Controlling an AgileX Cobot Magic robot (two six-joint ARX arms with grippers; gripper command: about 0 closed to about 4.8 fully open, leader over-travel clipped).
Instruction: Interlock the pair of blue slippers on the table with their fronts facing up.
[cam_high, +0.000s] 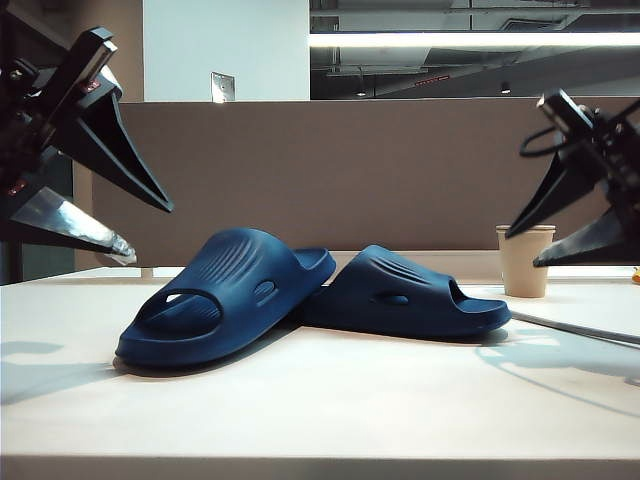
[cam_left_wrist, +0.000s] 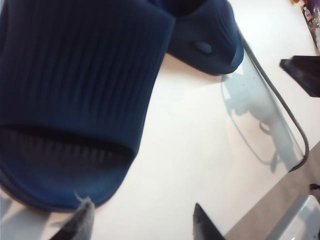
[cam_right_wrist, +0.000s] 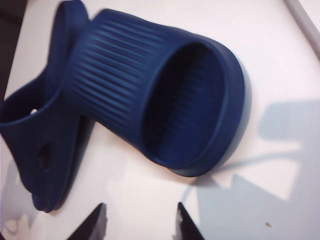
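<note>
Two blue slippers lie sole-down on the off-white table (cam_high: 320, 410), their inner ends meeting at the middle. The left slipper (cam_high: 225, 295) fills the left wrist view (cam_left_wrist: 75, 90), where the other slipper (cam_left_wrist: 205, 35) lies beyond it. The right slipper (cam_high: 405, 295) shows its ribbed strap and opening in the right wrist view (cam_right_wrist: 165, 100), with its mate (cam_right_wrist: 45, 130) beside it. My left gripper (cam_high: 152, 233) (cam_left_wrist: 142, 212) hangs open and empty above the left slipper's outer end. My right gripper (cam_high: 521, 250) (cam_right_wrist: 140, 210) hovers open and empty just off the right slipper's outer end.
A paper cup (cam_high: 524, 260) stands at the back right, behind my right gripper. A brown-grey divider panel (cam_high: 330, 170) runs along the table's far edge. A grey cable (cam_high: 575, 327) (cam_left_wrist: 280, 100) lies on the table to the right of the slippers.
</note>
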